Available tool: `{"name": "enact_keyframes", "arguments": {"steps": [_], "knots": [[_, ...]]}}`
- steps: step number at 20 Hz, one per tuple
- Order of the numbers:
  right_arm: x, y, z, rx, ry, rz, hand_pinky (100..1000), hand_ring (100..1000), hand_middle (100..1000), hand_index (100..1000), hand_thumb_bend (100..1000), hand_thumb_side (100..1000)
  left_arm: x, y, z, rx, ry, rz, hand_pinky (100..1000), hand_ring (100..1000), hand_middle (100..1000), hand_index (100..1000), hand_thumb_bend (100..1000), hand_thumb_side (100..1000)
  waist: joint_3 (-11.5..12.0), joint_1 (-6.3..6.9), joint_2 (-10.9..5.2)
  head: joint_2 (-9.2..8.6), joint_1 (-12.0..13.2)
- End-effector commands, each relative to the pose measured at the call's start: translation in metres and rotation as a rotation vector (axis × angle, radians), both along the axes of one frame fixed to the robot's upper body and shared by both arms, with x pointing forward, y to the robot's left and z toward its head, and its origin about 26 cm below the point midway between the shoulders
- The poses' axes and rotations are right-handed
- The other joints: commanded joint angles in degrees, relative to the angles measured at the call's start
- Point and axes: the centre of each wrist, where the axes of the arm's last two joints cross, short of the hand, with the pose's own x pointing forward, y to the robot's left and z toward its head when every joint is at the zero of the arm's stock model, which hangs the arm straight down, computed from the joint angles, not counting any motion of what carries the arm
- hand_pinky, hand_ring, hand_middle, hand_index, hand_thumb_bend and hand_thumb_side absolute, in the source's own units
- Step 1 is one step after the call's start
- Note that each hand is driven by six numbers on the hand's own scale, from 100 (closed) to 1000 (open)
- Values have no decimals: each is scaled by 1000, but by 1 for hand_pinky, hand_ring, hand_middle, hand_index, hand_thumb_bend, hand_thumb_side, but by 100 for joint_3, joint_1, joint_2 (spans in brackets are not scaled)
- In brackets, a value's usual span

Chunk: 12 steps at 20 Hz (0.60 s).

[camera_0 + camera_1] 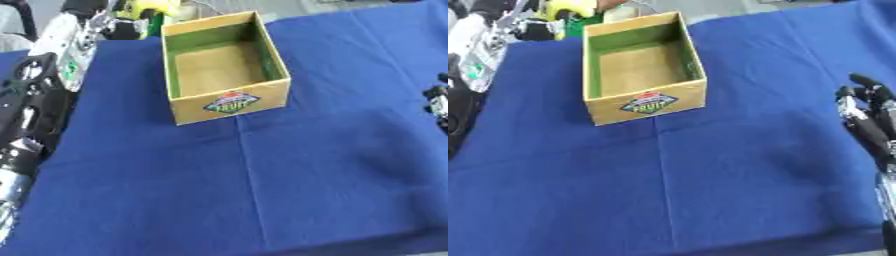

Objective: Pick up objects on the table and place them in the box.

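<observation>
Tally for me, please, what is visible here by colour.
Tan cardboard box, nothing visible inside: 1
Blue tablecloth: 1
Yellow-green object at the far edge near the left arm, kind unclear: 1
Black right hand, open at the right edge: 1
Total: 4

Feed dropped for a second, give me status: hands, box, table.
Right hand open, idle at right edge. Left hand visible at top left. Box upright, looks empty. Blue cloth shows nothing loose.
</observation>
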Motion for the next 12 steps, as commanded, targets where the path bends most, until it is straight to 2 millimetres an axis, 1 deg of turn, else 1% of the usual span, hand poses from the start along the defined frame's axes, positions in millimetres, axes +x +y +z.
{"name": "enact_keyframes", "arguments": {"steps": [1,4,7,9,10,11,12], "knots": [[0,1,10,-12,-29,12,745,895,647,889,100,547,1,-25,11,62,-16,-72,493,348,352,482,163,100,-27,-14,-143,-64,34],[0,3,10,-11,-28,19,745,895,647,889,100,548,5,-40,-4,98,20,-98,500,363,365,494,158,100,-75,-1,-148,-78,61],[0,4,10,-10,-28,23,745,895,648,889,100,548,9,-48,-20,119,51,-108,504,374,376,504,164,100,-123,17,-148,-88,80],[0,4,10,-9,-28,24,745,895,648,889,100,549,11,-51,-29,135,65,-114,517,400,399,525,223,100,-142,27,-144,-96,84],[0,4,10,-9,-28,25,745,895,648,889,100,549,11,-52,-32,144,66,-114,527,419,417,543,315,100,-147,31,-142,-100,86],[0,4,10,-8,-28,25,745,895,648,889,100,550,11,-52,-35,150,63,-113,536,442,439,567,383,100,-153,37,-142,-103,86],[0,4,10,-8,-29,24,745,895,648,889,100,550,11,-53,-38,153,62,-113,552,469,467,588,478,102,-157,41,-142,-105,85]]}}
